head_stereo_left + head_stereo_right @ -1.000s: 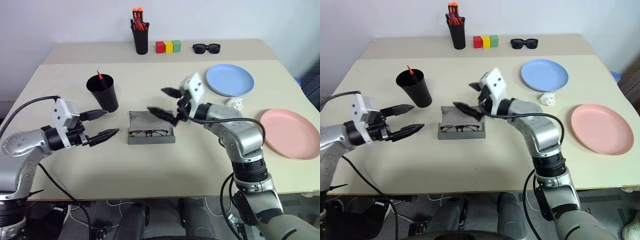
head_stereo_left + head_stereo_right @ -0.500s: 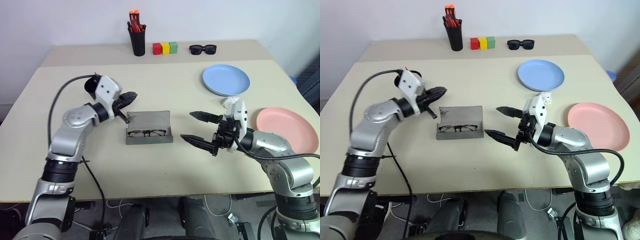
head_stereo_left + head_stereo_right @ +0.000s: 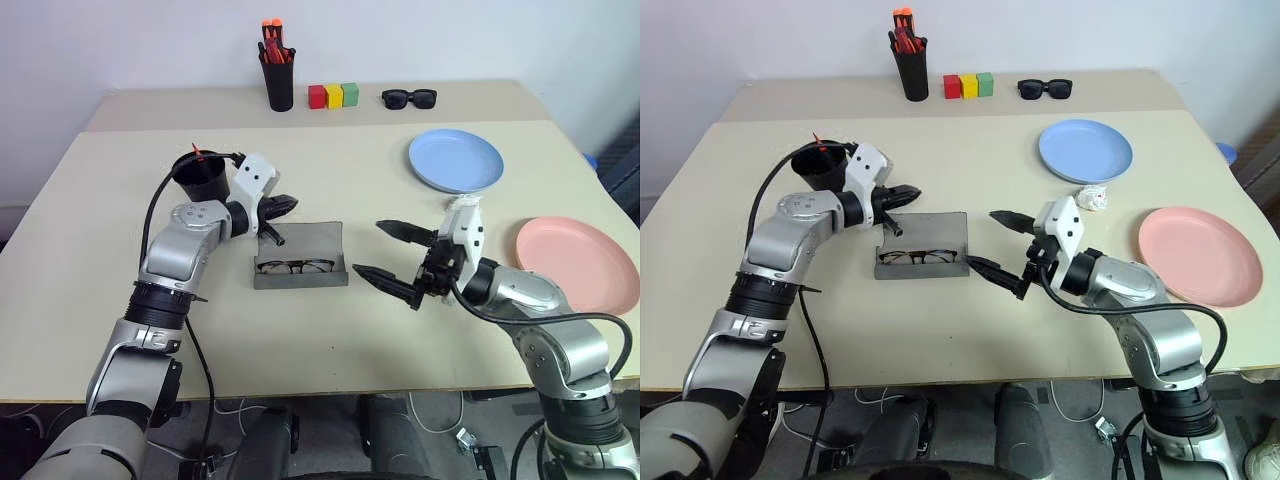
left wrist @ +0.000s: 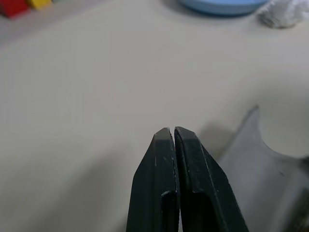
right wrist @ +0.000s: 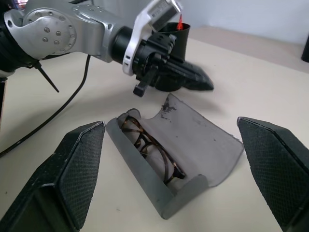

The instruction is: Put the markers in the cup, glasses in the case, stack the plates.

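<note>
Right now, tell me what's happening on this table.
The glasses lie in the open grey case. The left claw, shut and empty, sits just behind the case's raised lid; the right claw is open beside the case. A red-tipped marker stands in the black cup. The blue plate and pink plate lie apart, unstacked.

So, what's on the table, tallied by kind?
Plates: 2, blue and pink
Cups: 2, black cup and pen holder
Blocks: 3, red, yellow, green
Eyewear: 2, glasses and sunglasses
Case: 1, open
White wad: 1
Total: 11
</note>
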Controlling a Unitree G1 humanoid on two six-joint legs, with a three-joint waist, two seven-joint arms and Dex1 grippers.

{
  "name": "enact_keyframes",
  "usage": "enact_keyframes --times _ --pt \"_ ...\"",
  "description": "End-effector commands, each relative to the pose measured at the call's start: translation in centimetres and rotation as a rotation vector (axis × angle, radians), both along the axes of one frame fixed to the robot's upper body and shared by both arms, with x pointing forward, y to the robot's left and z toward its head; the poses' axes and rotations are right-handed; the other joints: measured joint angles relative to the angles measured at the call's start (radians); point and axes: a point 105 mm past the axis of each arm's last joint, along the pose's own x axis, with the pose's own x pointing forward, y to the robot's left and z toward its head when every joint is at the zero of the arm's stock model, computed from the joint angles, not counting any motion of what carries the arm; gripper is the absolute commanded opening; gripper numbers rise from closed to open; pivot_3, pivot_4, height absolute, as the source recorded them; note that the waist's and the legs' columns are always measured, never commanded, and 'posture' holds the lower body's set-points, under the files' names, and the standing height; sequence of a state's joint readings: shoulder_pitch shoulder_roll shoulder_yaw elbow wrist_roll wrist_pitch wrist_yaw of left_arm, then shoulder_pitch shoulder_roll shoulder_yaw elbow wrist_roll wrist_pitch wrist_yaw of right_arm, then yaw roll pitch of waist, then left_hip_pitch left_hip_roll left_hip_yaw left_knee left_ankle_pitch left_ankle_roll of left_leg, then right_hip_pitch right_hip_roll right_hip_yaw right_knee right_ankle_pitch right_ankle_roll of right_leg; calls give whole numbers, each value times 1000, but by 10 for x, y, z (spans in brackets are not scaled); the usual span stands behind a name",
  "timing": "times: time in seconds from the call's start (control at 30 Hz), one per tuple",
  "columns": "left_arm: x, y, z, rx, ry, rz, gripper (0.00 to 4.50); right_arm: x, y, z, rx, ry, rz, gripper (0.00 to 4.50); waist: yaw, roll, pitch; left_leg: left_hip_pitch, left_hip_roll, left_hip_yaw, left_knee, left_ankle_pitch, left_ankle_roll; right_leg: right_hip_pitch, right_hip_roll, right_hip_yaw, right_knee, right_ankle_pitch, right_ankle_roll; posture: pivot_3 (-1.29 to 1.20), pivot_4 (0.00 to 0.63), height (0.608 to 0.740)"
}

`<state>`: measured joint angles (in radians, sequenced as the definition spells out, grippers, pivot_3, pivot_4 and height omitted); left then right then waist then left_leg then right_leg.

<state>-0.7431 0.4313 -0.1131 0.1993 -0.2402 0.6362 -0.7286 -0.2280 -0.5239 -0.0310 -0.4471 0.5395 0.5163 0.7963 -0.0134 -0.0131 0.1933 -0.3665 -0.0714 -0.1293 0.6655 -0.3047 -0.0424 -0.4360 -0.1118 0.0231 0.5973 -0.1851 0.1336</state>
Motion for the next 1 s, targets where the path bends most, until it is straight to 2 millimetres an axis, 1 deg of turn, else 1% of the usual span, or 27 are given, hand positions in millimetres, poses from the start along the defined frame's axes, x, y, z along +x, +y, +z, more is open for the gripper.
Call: enact_keyframes --times 0.03,0.13,0.17,0.27,0.33,0.4,0.43,0.53,0.6,0.67,0.73,0.87,1.0 --pt "-11 1 6 -60 69 -44 61 -5 6 11 13 -62 18 4500 0 0 0 0 0 0 0 0 0 0 0 0 0 0 0 0 150 740" --pt "-18 6 -6 -27 122 -61 61 -4 7 12 12 -70 14 4500 -4 0 0 0 0 0 0 0 0 0 0 0 0 0 0 0 150 740" --pt "-20 5 -7 -25 127 -65 61 -3 7 12 12 -72 13 4500 -3 0 0 0 0 0 0 0 0 0 0 0 0 0 0 0 150 740" --pt "-24 2 -1 -45 132 -81 61 -2 7 12 8 -77 8 4500 2 0 0 0 0 0 0 0 0 0 0 0 0 0 0 0 150 740" --pt "-17 6 6 -11 40 -54 61 -1 7 12 6 -81 7 4500 4 0 0 0 0 -1 0 0 0 0 0 0 0 0 0 0 150 740" --pt "-7 13 15 -43 14 7 61 0 8 13 5 -85 6 4500 3 0 0 0 0 -1 0 0 0 0 0 0 0 0 0 0 150 740" --pt "-3 15 20 -26 -30 15 61 0 8 13 4 -86 7 4500 3 0 0 0 0 -1 0 0 0 0 0 0 0 0 0 0 150 740" --pt "6 16 28 -20 -90 50 61 0 8 13 0 -87 8 4500 2 0 0 0 0 -1 0 0 -1 0 0 0 0 0 0 0 150 740" --pt "12 17 17 5 -51 94 61 1 8 13 -1 -88 6 4500 2 0 0 0 0 -1 0 0 -1 0 0 0 0 0 0 0 150 740" --pt "11 14 1 51 -6 95 61 2 9 13 -2 -89 5 4500 1 0 0 0 0 -1 0 0 -1 0 0 0 0 0 0 0 150 740" --pt "11 10 -6 36 30 100 61 2 10 14 3 -87 4 4500 1 0 0 0 0 -1 0 0 -1 0 0 0 0 0 0 0 150 740" --pt "7 3 -14 30 96 73 61 2 10 14 6 -87 2 4500 1 0 0 0 0 -1 0 0 -1 0 0 0 0 0 0 0 150 740" --pt "0 1 -11 31 134 29 61 1 12 13 0 -86 4 4500 0 0 0 0 0 -1 0 0 -1 0 0 0 0 0 0 0 150 740"
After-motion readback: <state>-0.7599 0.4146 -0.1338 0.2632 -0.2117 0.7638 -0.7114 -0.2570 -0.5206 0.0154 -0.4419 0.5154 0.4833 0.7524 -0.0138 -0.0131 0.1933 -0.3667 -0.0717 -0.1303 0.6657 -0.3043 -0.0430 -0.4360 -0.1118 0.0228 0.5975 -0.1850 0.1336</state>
